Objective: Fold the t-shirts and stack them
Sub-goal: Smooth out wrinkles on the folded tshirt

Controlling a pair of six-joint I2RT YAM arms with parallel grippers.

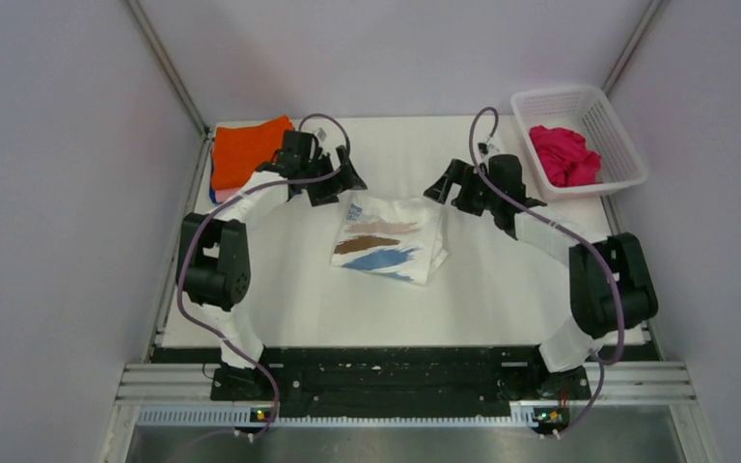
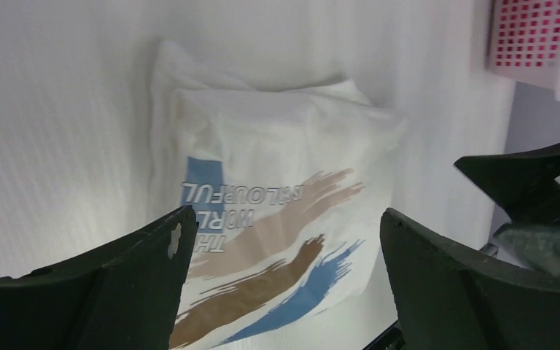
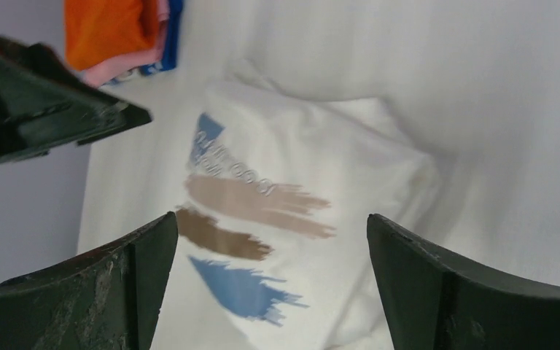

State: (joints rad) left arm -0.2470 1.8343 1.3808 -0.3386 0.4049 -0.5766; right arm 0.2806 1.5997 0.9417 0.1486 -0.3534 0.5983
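Observation:
The white t-shirt with blue, brown and tan brush strokes lies folded in a small rectangle at the table's middle; it also shows in the left wrist view and the right wrist view. My left gripper hovers open and empty just beyond its far left corner. My right gripper hovers open and empty at its far right corner. An orange t-shirt tops a folded pile with pink and blue ones at the far left, seen also in the right wrist view. A magenta t-shirt lies crumpled in the basket.
The white lattice basket stands at the far right corner of the table, and its corner shows in the left wrist view. Grey walls enclose the white table on three sides.

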